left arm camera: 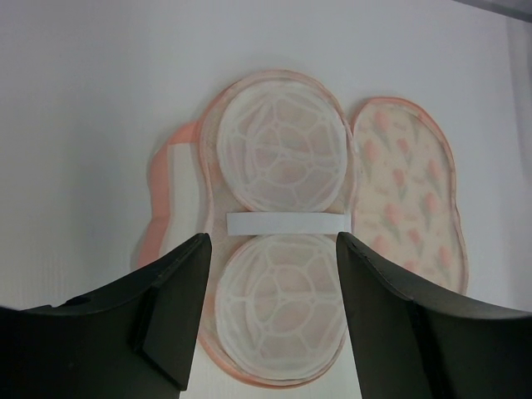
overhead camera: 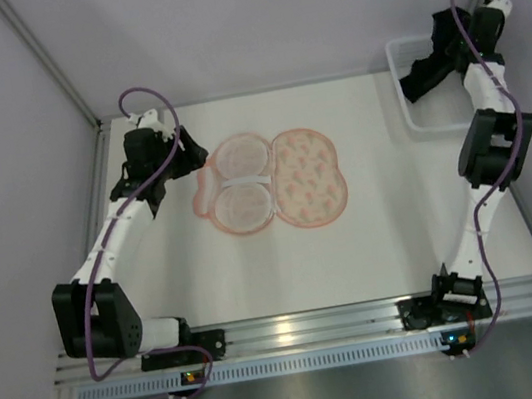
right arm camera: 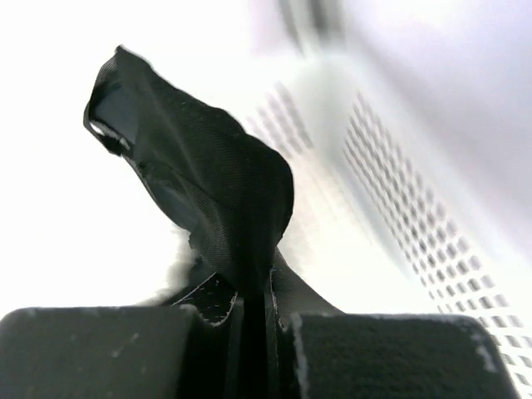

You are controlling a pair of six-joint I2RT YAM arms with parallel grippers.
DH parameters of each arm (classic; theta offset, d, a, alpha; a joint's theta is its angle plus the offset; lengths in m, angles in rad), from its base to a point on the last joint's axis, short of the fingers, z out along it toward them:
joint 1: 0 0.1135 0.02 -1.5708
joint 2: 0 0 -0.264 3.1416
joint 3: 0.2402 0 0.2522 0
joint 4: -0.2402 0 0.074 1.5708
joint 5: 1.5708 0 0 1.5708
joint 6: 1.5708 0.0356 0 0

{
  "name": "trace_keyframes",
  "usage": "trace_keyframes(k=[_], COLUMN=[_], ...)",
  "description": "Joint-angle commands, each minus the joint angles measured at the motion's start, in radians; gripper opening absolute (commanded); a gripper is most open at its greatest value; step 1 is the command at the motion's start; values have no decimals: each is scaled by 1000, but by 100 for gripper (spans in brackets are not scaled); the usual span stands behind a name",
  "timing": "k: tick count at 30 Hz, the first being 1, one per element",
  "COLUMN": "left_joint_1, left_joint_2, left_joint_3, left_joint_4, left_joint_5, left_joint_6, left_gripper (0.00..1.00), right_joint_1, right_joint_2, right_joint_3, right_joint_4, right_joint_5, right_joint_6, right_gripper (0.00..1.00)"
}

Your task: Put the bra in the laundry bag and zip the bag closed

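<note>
The laundry bag (overhead camera: 268, 181) lies opened flat on the table's middle, pale round halves on the left, orange-pink patterned lid (overhead camera: 309, 176) on the right. In the left wrist view its two pale halves (left arm camera: 281, 158) lie on either side of a white band (left arm camera: 287, 223). My left gripper (overhead camera: 186, 151) is open and empty just left of the bag; in its own view (left arm camera: 273, 287) the near round half lies between the fingers. My right gripper (overhead camera: 419, 79) is over the white basket (overhead camera: 426, 119), shut on a black bra (right arm camera: 208, 174) that hangs from its fingertips.
The white mesh basket stands at the back right corner; its perforated wall (right arm camera: 416, 208) shows at the right of the right wrist view. Grey walls enclose the table on the left, back and right. A metal rail (overhead camera: 307, 330) runs along the near edge.
</note>
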Motion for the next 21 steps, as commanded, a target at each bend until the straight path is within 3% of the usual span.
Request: trace_keyframes(k=[1, 12, 21], left_joint_1=[-4, -4, -4], left_joint_2=[-46, -78, -129], left_joint_3=[-13, -31, -66], left_joint_4=[23, 23, 96], left_joint_5=[3, 34, 181], left_joint_6=[28, 38, 40], left_gripper=[68, 67, 67], right_joint_1=[41, 135, 293], right_joint_2=[-220, -572, -824], right_joint_3=[27, 5, -191], right_joint_4=[53, -56, -70], right_joint_5=[-16, -226, -477], right_joint_6=[-60, -117, -19], right_gripper=[0, 0, 0])
